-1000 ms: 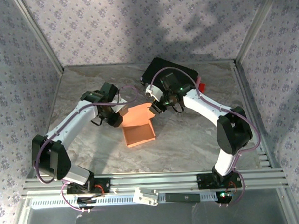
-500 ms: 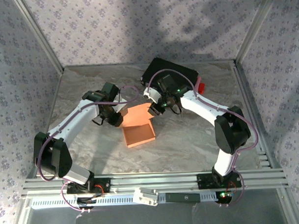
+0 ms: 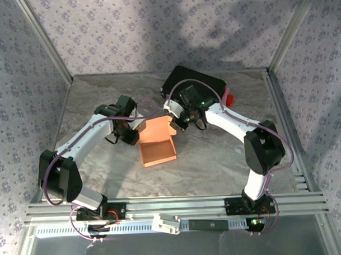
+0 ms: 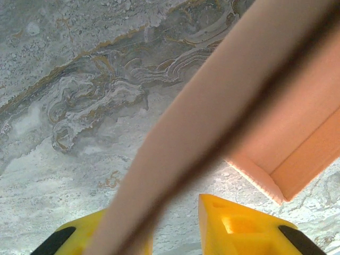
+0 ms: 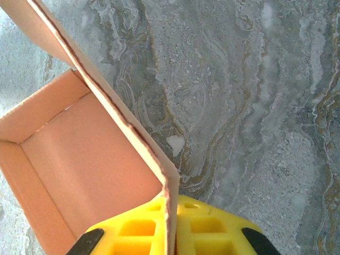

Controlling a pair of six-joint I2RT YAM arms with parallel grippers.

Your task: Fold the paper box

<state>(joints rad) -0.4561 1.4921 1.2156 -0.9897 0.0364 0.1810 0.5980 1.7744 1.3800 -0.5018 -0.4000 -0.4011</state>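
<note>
The paper box [image 3: 158, 151] is a salmon-brown open tray in the middle of the table, its lid [image 3: 157, 129] raised at the far side. My left gripper [image 3: 136, 132] is at the lid's left edge. In the left wrist view a blurred flap [image 4: 212, 106] runs between the yellow fingers [image 4: 239, 226] and rests against the left one, with a gap to the right one; the left gripper [image 4: 172, 223] is open. My right gripper [image 3: 177, 124] is at the lid's right corner. Its pads [image 5: 212, 228] are shut on a thin wall of the box [image 5: 79, 149], at the right gripper [image 5: 171, 223].
A black hard case [image 3: 194, 84] lies at the back behind the right arm, with a red piece [image 3: 230, 97] at its right end. The marble tabletop [image 3: 216, 159] is ringed by patterned walls, and an aluminium rail [image 3: 179, 205] runs along the near edge.
The right jaws have closed onto the box's right edge. The left jaws have narrowed around the flap. Both arms and the box have barely shifted.
</note>
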